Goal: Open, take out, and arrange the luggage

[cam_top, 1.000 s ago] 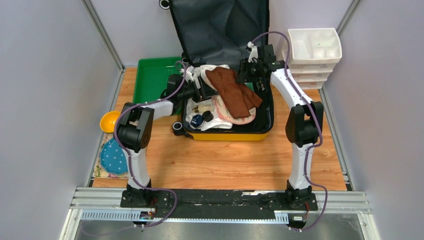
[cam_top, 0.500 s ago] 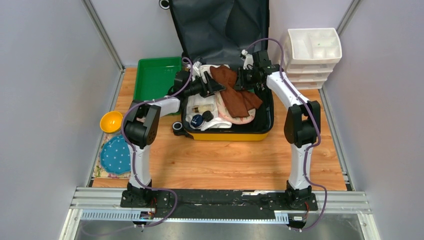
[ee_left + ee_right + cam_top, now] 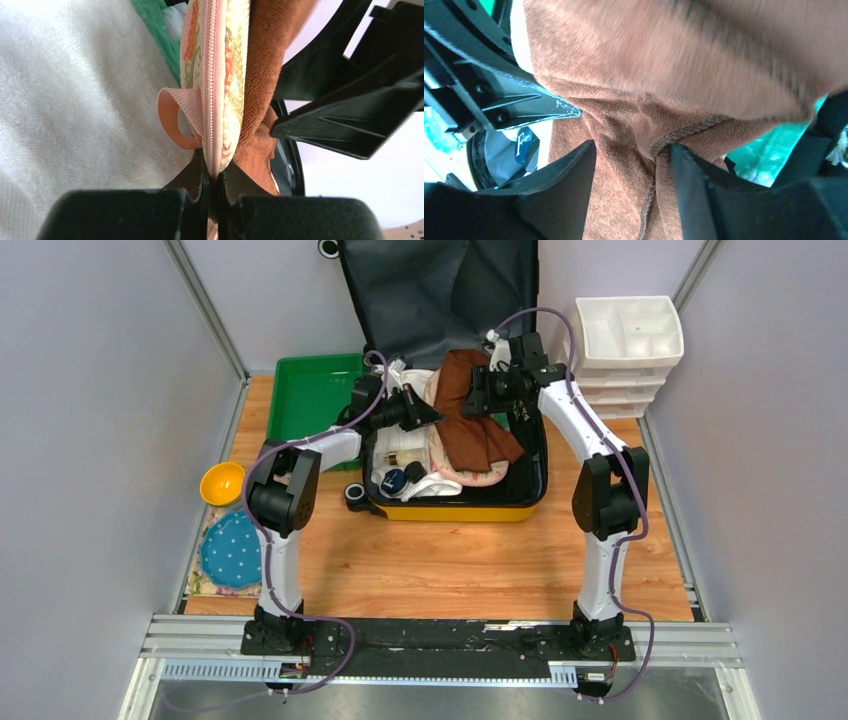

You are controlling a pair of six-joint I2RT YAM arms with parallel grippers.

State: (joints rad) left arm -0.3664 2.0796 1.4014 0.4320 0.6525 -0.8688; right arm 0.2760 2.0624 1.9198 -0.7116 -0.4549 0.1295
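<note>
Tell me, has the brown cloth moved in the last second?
Yes: the brown cloth rose toward the lid of the luggage, away from its yellow front wall.

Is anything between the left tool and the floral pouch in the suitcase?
No, the left tool is shut on the pouch at its zipper edge. But a brown cloth lies against the pouch, with the right tool open around it, so it could drag along.
</note>
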